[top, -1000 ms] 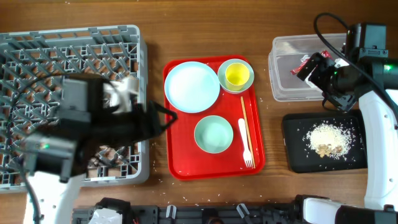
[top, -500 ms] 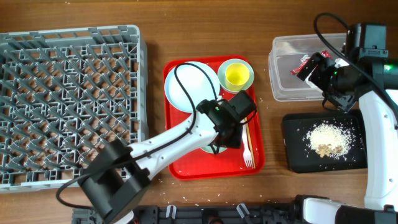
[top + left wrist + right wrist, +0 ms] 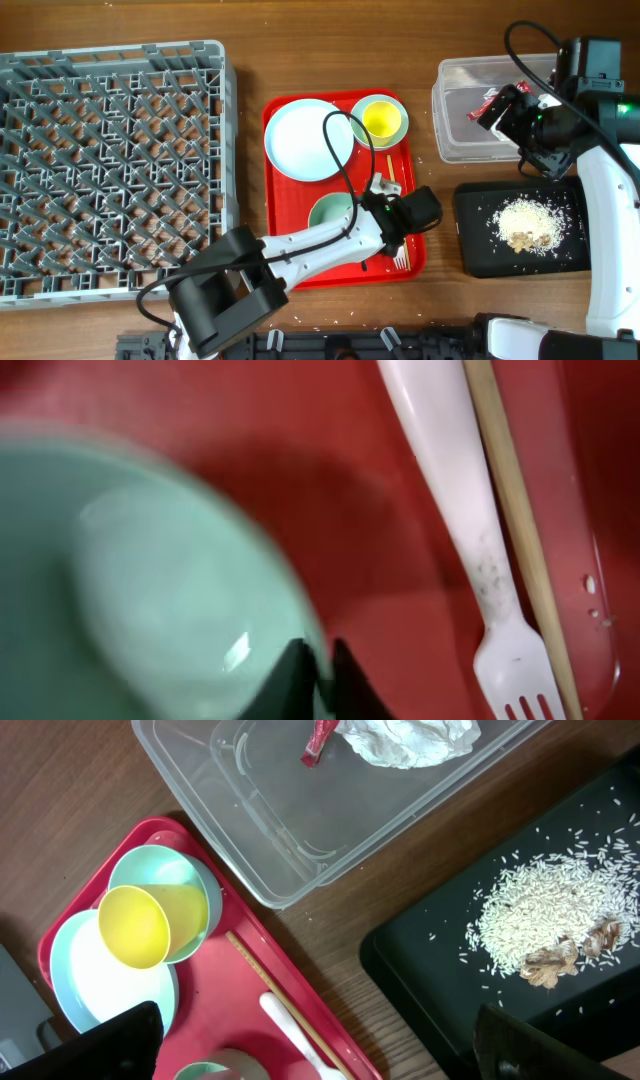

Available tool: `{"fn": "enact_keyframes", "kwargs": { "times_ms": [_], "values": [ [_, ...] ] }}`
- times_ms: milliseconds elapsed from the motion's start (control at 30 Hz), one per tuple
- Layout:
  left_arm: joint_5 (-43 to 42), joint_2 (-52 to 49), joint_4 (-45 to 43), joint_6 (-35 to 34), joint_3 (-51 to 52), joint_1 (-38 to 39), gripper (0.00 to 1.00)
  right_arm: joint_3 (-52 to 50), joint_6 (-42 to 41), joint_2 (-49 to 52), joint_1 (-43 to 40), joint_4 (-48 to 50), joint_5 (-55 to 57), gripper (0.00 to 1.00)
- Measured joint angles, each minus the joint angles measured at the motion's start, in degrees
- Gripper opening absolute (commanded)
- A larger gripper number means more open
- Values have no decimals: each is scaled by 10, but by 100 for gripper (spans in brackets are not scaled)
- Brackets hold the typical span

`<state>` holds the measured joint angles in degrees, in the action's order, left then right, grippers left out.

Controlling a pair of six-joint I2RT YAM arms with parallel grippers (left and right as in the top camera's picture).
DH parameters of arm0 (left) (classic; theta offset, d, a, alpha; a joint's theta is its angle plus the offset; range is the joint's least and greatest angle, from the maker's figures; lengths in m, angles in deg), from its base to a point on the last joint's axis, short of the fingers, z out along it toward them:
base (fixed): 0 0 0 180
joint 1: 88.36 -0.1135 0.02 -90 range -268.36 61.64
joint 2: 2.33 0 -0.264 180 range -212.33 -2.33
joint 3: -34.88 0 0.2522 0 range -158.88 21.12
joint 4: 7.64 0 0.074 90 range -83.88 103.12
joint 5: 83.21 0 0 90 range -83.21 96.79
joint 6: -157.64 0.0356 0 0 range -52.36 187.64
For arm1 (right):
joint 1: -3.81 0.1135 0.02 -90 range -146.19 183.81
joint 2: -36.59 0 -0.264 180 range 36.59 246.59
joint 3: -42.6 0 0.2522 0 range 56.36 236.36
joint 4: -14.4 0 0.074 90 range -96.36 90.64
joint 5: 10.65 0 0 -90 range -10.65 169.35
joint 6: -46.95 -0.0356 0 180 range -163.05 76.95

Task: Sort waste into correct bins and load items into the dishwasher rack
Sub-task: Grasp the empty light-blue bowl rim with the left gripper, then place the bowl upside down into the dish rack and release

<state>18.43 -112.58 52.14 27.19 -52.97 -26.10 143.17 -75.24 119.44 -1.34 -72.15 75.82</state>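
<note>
A: A brown wooden table [image 3: 250, 60] fills the scene, shown from above and from 2 wrist cameras. What is the left gripper [image 3: 318, 678] doing?

B: Its jaws have just come together. In the left wrist view the 2 dark tips meet at the right-hand rim of the pale green bowl [image 3: 150, 590] and appear to pinch that thin edge. 1 second ago the arm was a blur over the dishwasher rack [image 3: 110, 160] with its jaws well apart. Half a second ago it was above the bowl.

A: What surrounds the bowl?

B: The bowl sits on the red tray [image 3: 300, 420]. Just right of it lies the white fork [image 3: 450, 510], with the wooden chopsticks [image 3: 520, 530] close along the fork's far side. Farther back on the tray are the white plate [image 3: 300, 140] and the yellow cup [image 3: 133, 925], which stands inside a second bowl [image 3: 192, 900].

A: And the other arm?

B: The right gripper [image 3: 322, 1050] hangs spread wide and empty above the clear tub [image 3: 445, 150], where it was 1 second ago. The red wrapper [image 3: 320, 740] and white napkin [image 3: 400, 740] lie in the tub. Beside the tub, rice scraps [image 3: 525, 225] lie on the black tray [image 3: 475, 255].

A: What does this mean for the task?

B: The waste looks sorted. No dishes show in the rack, so loading seems to start with this bowl, which would be lifted and carried left. A pinch on a smooth rim could slip or tip.
</note>
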Motion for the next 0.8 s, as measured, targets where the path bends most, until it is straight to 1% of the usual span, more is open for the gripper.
{"fn": "enact_keyframes", "kwargs": {
  "times_ms": [100,167,233,300,367,400,467,533,567,600,667,733,800],
  "values": [
    [5,0,4,0,0,0,4,0,0,0,0,0,0,100],
    [5,7,30,0,-2,0,4,0,0,0,0,0,0,100],
    [-3,34,52,0,-12,-3,4,0,0,0,0,0,0,100],
    [-10,84,64,0,-27,-14,4,0,0,0,0,0,0,100],
    [-20,177,71,14,-40,-62,4,0,0,0,0,0,0,100],
    [-31,220,72,30,-43,-99,4,0,0,0,0,0,0,100],
    [-71,292,71,73,-47,-209,4,0,0,0,0,0,0,100],
    [-156,343,60,135,-49,-376,4,0,2,0,0,0,0,100],
    [-207,349,51,156,-49,-453,4,0,2,0,0,0,0,100],
    [-281,347,31,183,-50,-560,4,0,2,0,0,0,0,100],
    [-404,323,-10,206,-50,-706,4,0,2,0,0,0,0,100],
    [-506,287,-49,215,-50,-795,4,0,2,0,0,1,0,100],
    [-652,212,-96,220,-50,-901,4,0,2,0,0,0,0,100]
  ]
}}
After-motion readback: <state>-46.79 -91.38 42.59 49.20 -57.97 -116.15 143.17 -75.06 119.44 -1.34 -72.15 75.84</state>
